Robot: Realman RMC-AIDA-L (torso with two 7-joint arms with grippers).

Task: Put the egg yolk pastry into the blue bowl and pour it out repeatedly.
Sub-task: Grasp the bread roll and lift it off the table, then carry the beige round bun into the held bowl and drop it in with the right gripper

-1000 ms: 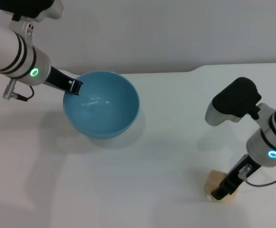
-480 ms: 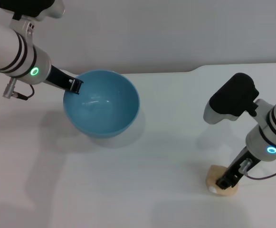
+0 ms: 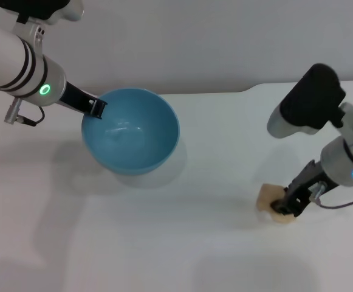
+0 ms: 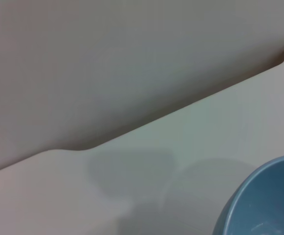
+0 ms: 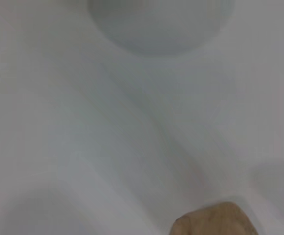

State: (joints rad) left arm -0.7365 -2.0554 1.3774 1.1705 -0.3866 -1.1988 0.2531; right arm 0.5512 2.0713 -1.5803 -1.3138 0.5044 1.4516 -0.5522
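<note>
Head view, with both wrist views. The blue bowl [image 3: 130,131] stands upright on the white desk [image 3: 182,243], its hollow showing nothing but glossy blue. The left end effector [image 3: 95,109] sits at the bowl's rim on the side away from the pastry, its dark fingers closed over the rim edge, one tip inside the bowl wall. The left wrist view shows only an arc of the bowl [image 4: 259,200] against the desk and the grey wall [image 4: 107,58] behind it.

The egg yolk pastry [image 3: 267,198] lies well apart from the bowl, out toward the robot's right, and slightly nearer the robot than the bowl is. The right end effector [image 3: 284,207] is down on the pastry, its black fingers set around the far side of the lump so that only the part facing the bowl shows; the fingers look drawn in against it. Whether the pastry rests on the desk or is raised just off it cannot be told. In the right wrist view a tan corner of the pastry [image 5: 215,223] appears against the pale desk.
</note>
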